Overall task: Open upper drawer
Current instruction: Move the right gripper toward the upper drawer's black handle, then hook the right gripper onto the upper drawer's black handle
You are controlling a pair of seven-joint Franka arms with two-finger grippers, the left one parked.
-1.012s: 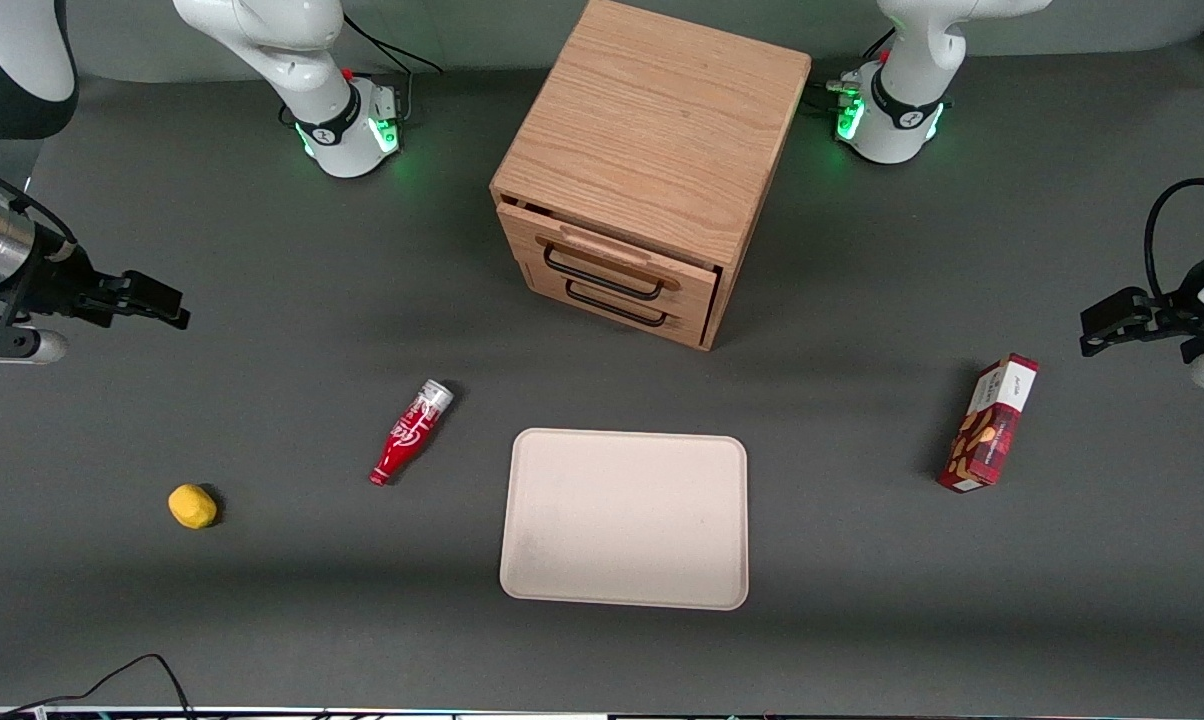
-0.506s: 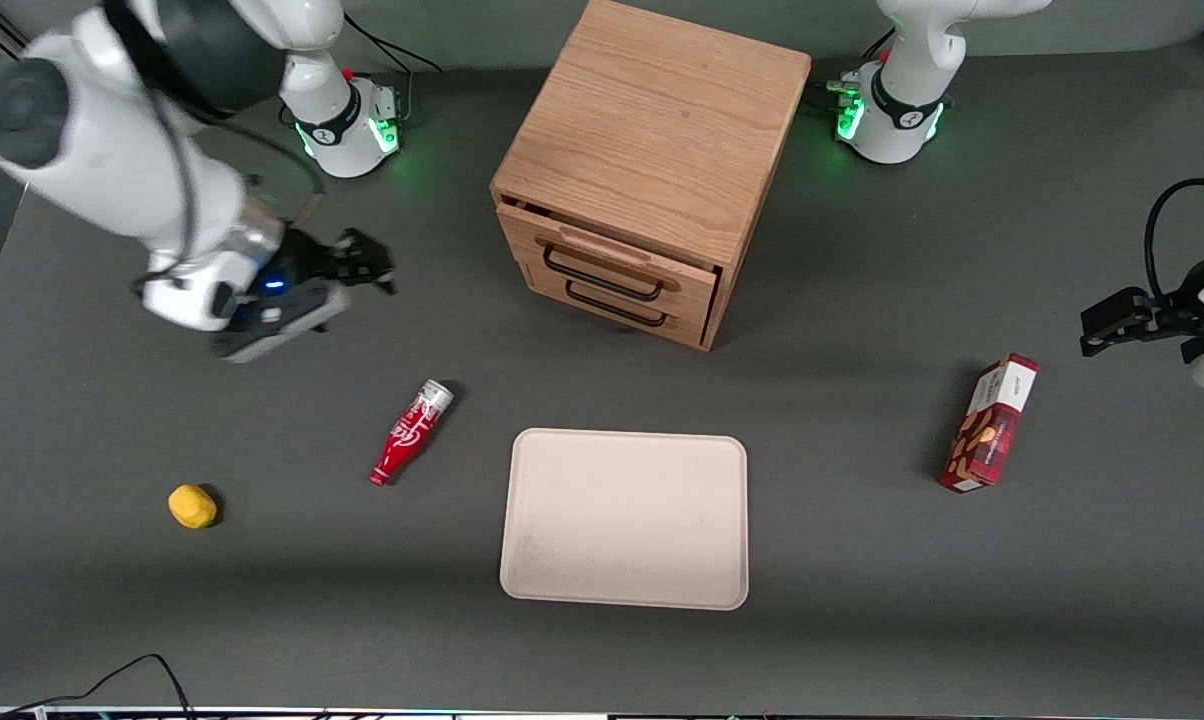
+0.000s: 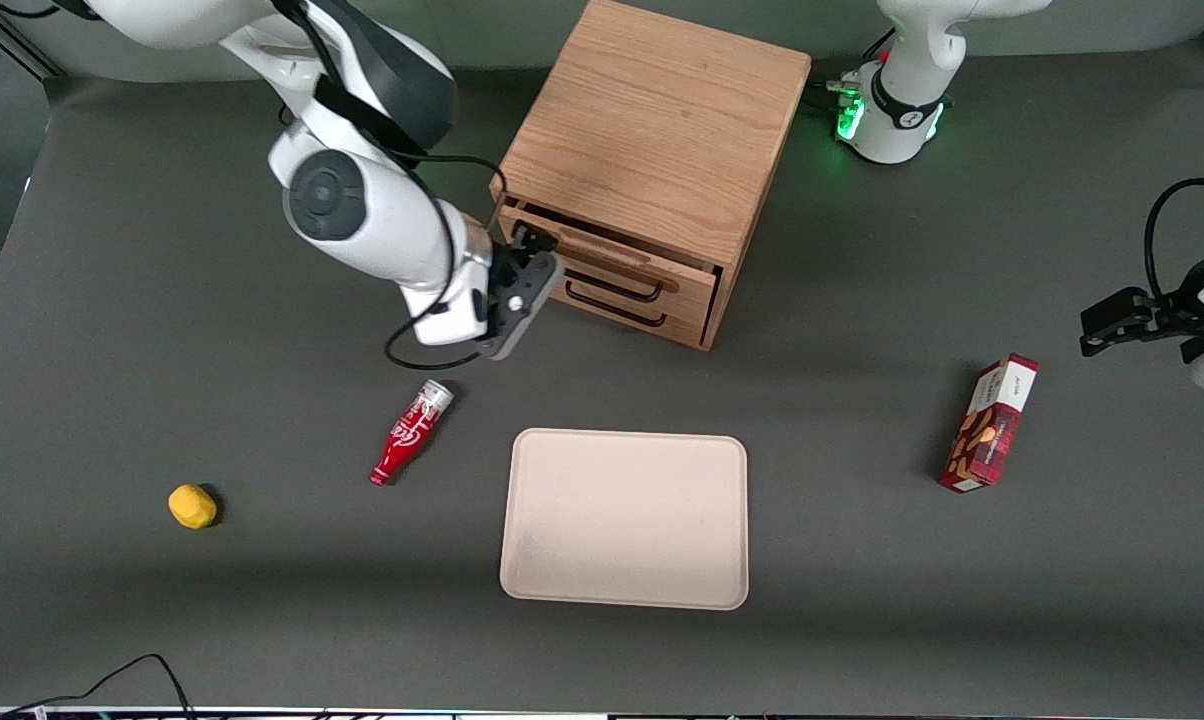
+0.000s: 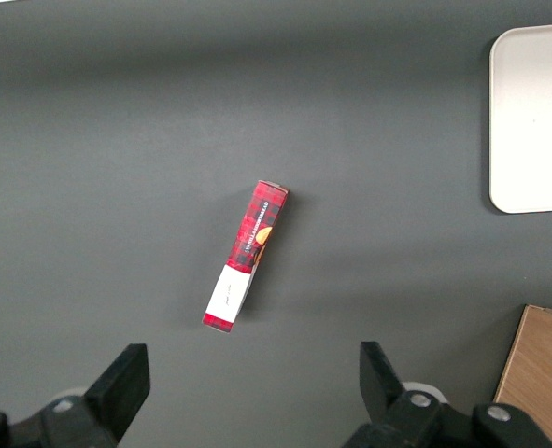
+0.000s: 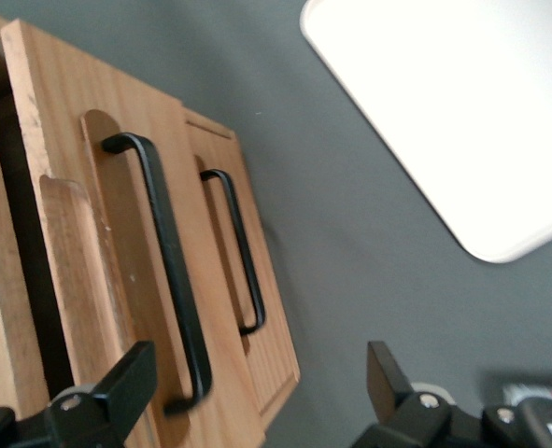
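Yellow rounded lump (image 3: 192,506) sits on the dark grey table (image 3: 862,620) toward my working arm's end, nearer the front camera than most else. Next along, a small red bottle with a silver cap (image 3: 409,433) lies on its side, cap end pointing toward the cabinet. Above it I see my right arm's black two-finger gripper (image 3: 528,247) at the working-arm end of the cabinet's drawer face, level with the upper drawer. In the wrist view its fingers (image 5: 117,385) stand apart, with nothing between them; one fingertip overlaps the drawer front near the handle's end, but I cannot tell if it touches.

The light oak upper drawer with black wire handle (image 3: 630,272) sits in the small oak cabinet (image 3: 652,140), directly above the lower oak drawer (image 3: 622,312). It's pulled out slightly: a dark gap shows along its top edge under the cabinet top, and the wrist view shows its front (image 5: 89,233) standing proud of the lower one (image 5: 243,308). A scooped-out recess runs above the handle (image 5: 163,271).

In front of the cabinet, nearer the camera, lies a cream rectangular tray with rounded corners (image 3: 624,518), flat on the table. Toward the parked arm's end, a red plaid snack box (image 3: 990,423) lies on the table, well apart from the tray.
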